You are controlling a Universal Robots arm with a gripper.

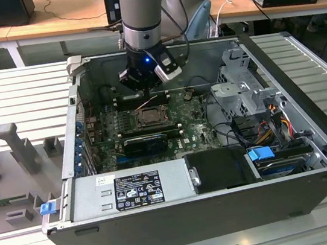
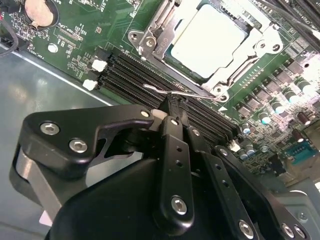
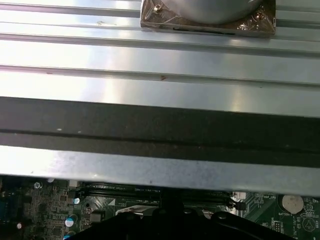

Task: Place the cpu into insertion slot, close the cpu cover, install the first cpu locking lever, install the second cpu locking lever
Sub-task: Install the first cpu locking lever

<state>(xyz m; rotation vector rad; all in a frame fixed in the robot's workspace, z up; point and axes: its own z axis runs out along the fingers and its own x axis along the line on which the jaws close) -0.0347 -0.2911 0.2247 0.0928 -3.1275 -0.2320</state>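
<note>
While the tool (image 2: 172, 116) sat low over the board at the edge of the insertion slot (image 2: 210, 47), its black fingers (image 2: 175, 150) looked drawn together at a thin silvery locking lever (image 2: 172, 91) by the memory slots (image 2: 135, 75); whether they actually gripped the wire couldn't be told. The cpu (image 2: 209, 41) was already seated in the slot, pale face up, and the cpu cover (image 2: 250, 47) lay folded down around it, window framing the chip. In the exterior view the tool (image 1: 146, 82) hung just behind the socket (image 1: 149, 116) inside the open computer case (image 1: 183, 217), which sat on the ribbed desk (image 1: 20, 100). Risks, as judged: the thin lever could slip off the fingertips and spring back; pushing off-line could miss its catch, scrape the memory slots or nearby capacitors (image 2: 287, 95), or leave the cover unclamped.
</note>
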